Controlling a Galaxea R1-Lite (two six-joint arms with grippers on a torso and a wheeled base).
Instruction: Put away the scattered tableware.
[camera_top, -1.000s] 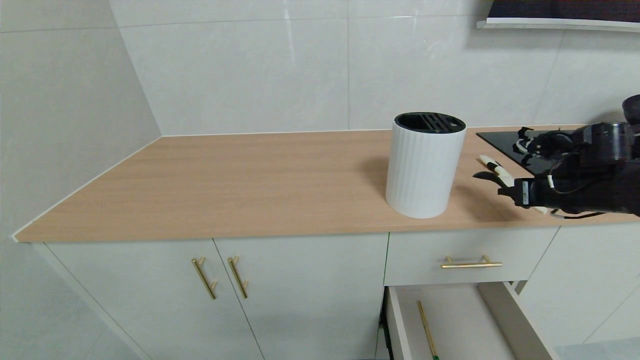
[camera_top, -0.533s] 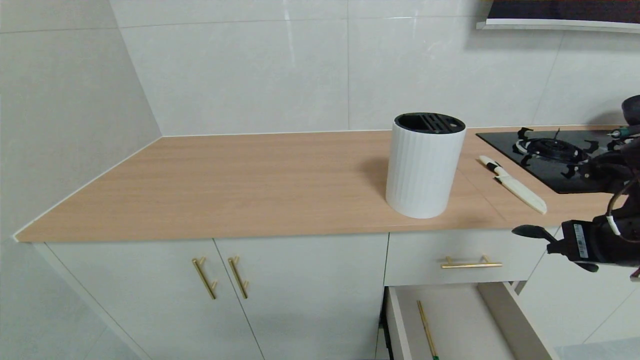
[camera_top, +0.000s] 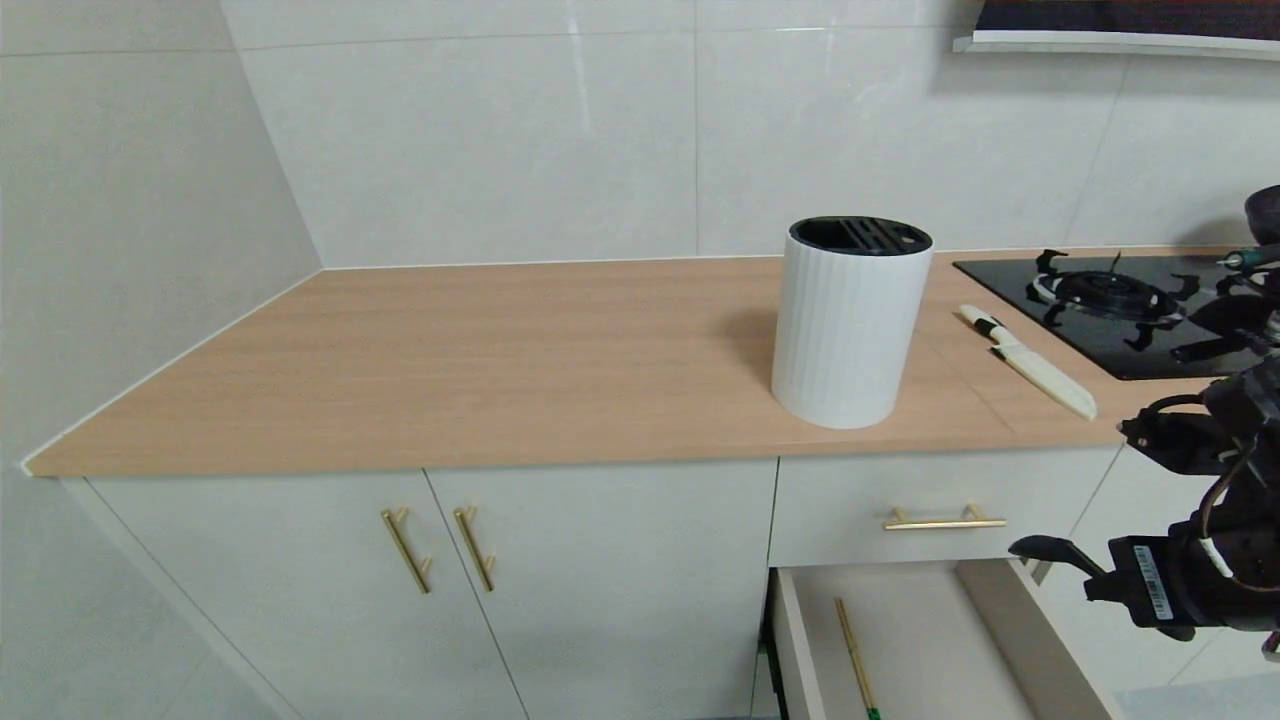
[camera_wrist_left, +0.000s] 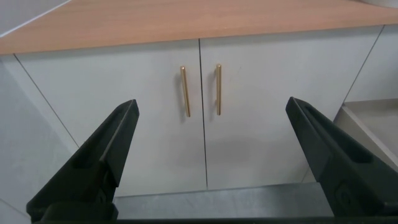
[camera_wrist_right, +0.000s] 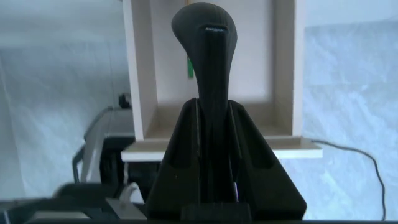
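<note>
— Lying flat on the counter, the knife is seen between the block and the hob, touching neither. Its handle is turned toward the wall and its pale blade toward the front edge.

— How is the block set?

— It is stood upright near the front edge, white and ribbed, with a black slotted top.

— And where is the right gripper held?

— The right gripper is held below the counter's edge, in front of the cabinets, by the right side of the open drawer. Its fingers are partly closed, and a dark object is gripped.

— What is kept in the drawer?

— A thin stick with a green end is laid lengthwise on its floor, nearer the left wall.

— And the left gripper?

— The left gripper is pointed at two cabinet doors, each fitted with an upright gold handle. Its fingers are spread wide apart, and nothing is held between them.
</note>
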